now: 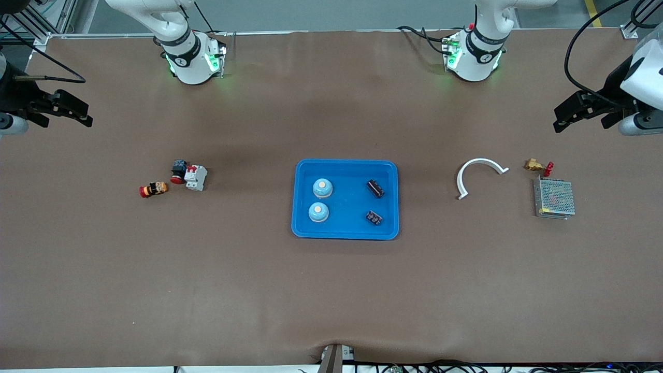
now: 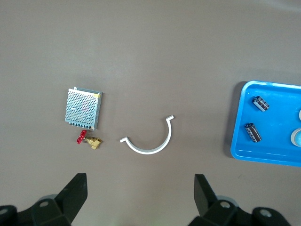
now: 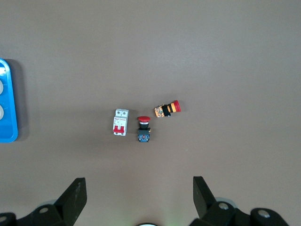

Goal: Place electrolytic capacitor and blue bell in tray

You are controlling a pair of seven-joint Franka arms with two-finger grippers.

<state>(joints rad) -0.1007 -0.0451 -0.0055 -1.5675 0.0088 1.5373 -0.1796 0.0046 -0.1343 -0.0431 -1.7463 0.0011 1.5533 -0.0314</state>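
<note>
Tray: the shallow bright-blue rectangular plastic tray point(image 1: 346, 233) lies mid-bench.
Bells: 2 pale-blue dome bells point(image 1: 322, 188) rest in the tray, toward the right arm's end.
Capacitors: 2 black cylindrical electrolytic capacitors point(image 1: 375, 188) lie in the tray (toward the left arm's end).
Left gripper point(image 1: 582, 111): released, holding nothing, waiting above the left arm's end of the bench.
Right gripper point(image 1: 65, 110): released, holding nothing, waiting above the right arm's end of the bench.
</note>
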